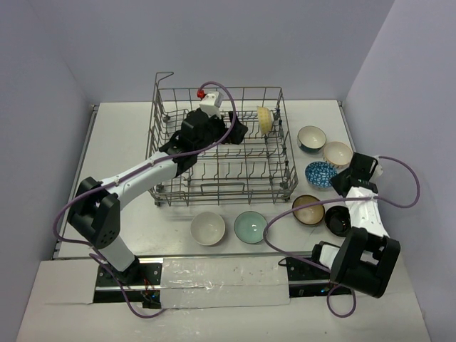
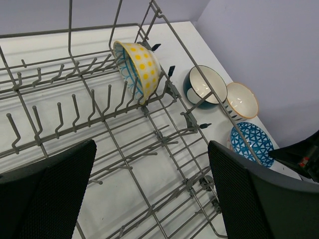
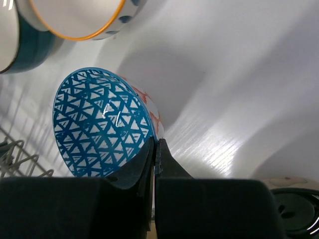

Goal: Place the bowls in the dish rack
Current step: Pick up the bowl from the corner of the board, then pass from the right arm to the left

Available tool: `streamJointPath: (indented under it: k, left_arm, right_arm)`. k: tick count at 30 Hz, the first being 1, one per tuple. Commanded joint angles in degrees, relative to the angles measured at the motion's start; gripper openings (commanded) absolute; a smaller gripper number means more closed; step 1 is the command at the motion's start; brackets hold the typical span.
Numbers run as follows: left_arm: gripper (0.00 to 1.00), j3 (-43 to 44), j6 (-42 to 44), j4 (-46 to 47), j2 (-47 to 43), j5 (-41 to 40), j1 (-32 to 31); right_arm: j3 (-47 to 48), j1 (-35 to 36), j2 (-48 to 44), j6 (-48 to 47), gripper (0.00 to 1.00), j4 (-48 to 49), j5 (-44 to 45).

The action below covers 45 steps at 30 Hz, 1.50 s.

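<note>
Right wrist view shows the right pincer (image 3: 155, 147) closed on the rim of the blue patterned bowl (image 3: 99, 124). This bowl is on the counter (image 1: 121, 135), to the right of the dish rack (image 1: 271, 182). The left pincer (image 2: 152, 149) is wide open and empty above the rack, near a yellow dotted bowl (image 2: 139, 69) standing on edge between the tines.

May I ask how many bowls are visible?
8: yellow bowl in the dish rack; white, green before it; teal, orange-rimmed, blue-patterned, tan, black to its right. None seems hidden.
</note>
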Motion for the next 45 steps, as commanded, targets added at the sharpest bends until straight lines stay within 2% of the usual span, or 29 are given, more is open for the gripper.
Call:
streamJointPath:
  k: [1, 6, 14, 35, 38, 45]
  left_arm:
    - [0.99, -0.3, 1.3, 0.8, -0.9, -0.7, 0.6]
    - [0.99, -0.7, 1.6, 0.9, -1.4, -0.7, 1.1]
    - [0.99, -0.8, 3.0, 0.2, -2.3, -1.1, 1.5]
    - [0.99, -1.0, 5.7, -0.3, -4.3, -1.0, 1.4]
    - [0.99, -1.1, 7.5, 0.1, -4.7, -0.2, 1.3]
    - [0.99, -0.5, 18.3, 0.3, -5.7, 4.8, 0.7]
  right_arm:
    - [0.7, 0.7, -3.3, -0.5, 0.0, 4.8, -2.9]
    - [2.6, 3.4, -4.3, -0.3, 0.0, 3.8, -1.5]
    - [6.2, 9.6, -7.5, 0.8, 0.0, 1.5, 5.7]
    - [14.1, 13.0, -13.6, -1.8, 0.0, -1.4, 10.9]
    - [15.8, 13.7, -13.9, -2.3, 0.0, -1.8, 10.1]
    - [21.9, 18.1, -11.0, -3.3, 0.0, -3.3, 6.0]
